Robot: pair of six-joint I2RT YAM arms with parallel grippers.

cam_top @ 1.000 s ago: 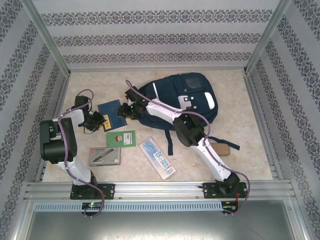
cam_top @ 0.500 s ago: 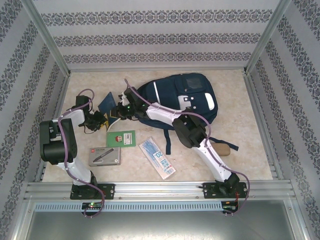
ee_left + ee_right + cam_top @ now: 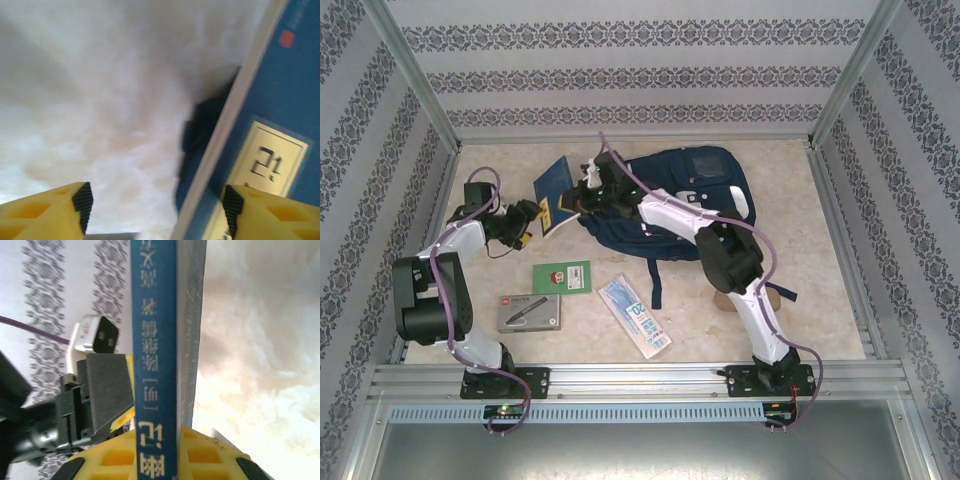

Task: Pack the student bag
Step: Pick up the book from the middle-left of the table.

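— Where is the student bag (image 3: 712, 172)?

— Flat on the tabletop (image 3: 825, 290), just to the right of the right gripper (image 3: 583, 197). The right arm reaches over the bag's near-left part, so that gripper sits at the bag's left edge.

— And what is that gripper doing?

— It is clamped on a blue book (image 3: 554, 180). In the right wrist view the book (image 3: 155, 340) stands on edge, its spine running up from between the yellow fingers (image 3: 210, 455) of the right gripper (image 3: 156, 452), one finger pressed to each cover.

— Is the book on the tabletop?

— It is tilted, hanging to the left of the right gripper, between the two grippers. I cannot tell whether its low corner touches the tabletop.

— The left gripper (image 3: 526, 222)?

— Its fingers are spread wide. From the left wrist, the left gripper (image 3: 155, 200) has the book's edge (image 3: 235, 115) passing between its fingers, close to the one on the right of that view. The cream label (image 3: 267, 160) sits just above that finger. Whether the finger touches the book, I cannot tell. The other finger (image 3: 80, 200) stands well apart from the book.

— Anything else lying about?

— A green notebook (image 3: 561, 276) on the near side of the left gripper, and a grey case (image 3: 530, 312) nearer still. A blue-and-white packet (image 3: 635, 316) lies on the near side of the right gripper.
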